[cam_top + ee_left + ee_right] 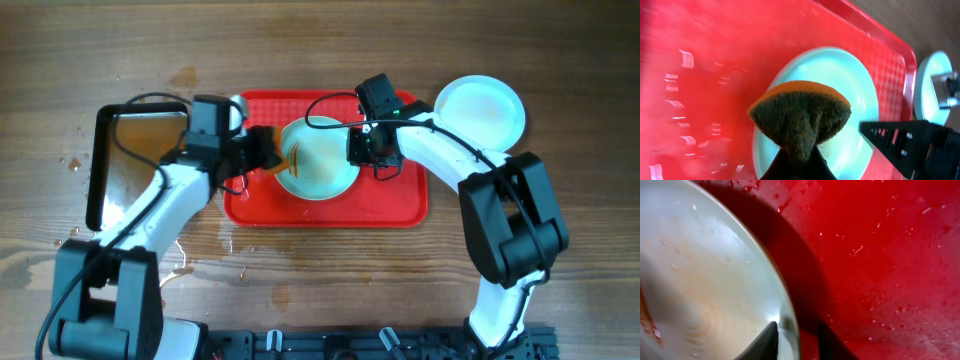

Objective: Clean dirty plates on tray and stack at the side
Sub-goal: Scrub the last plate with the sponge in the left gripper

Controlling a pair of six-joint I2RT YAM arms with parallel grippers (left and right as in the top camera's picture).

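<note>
— So where is the smeared plate (318, 160)?

— It sits near the middle of the red tray (400, 205), round and shallow, pale mint, with orange-brown streaks on its left side. In the right wrist view the plate (700, 280) looks wet, with faint brownish rings.

— What surrounds it?

— The tray is glossy plastic with rounded corners and a low rim. Droplets lie on the tray (880, 255), and part of its floor (715, 50) shows a fine checkered texture. A second plate (480, 110) lies on the wooden bench (560, 60) just off the tray's far right corner. A black-rimmed metal pan (105, 170) lies to the tray's left, partly covered by the left arm. Small wet patches mark the bench near the tray's near left corner.

— And the left claw (265, 150)?

— It is pressed together on a sponge (800, 112), orange with a dark, coarse scouring face. The sponge is folded into a wedge at the plate's left edge.

— And the right claw (795, 342)?

— It is closing around the plate's right rim, with one finger (765, 340) inside the rim and the other on the tray side. The rim's shadow falls on the tray below it.
</note>
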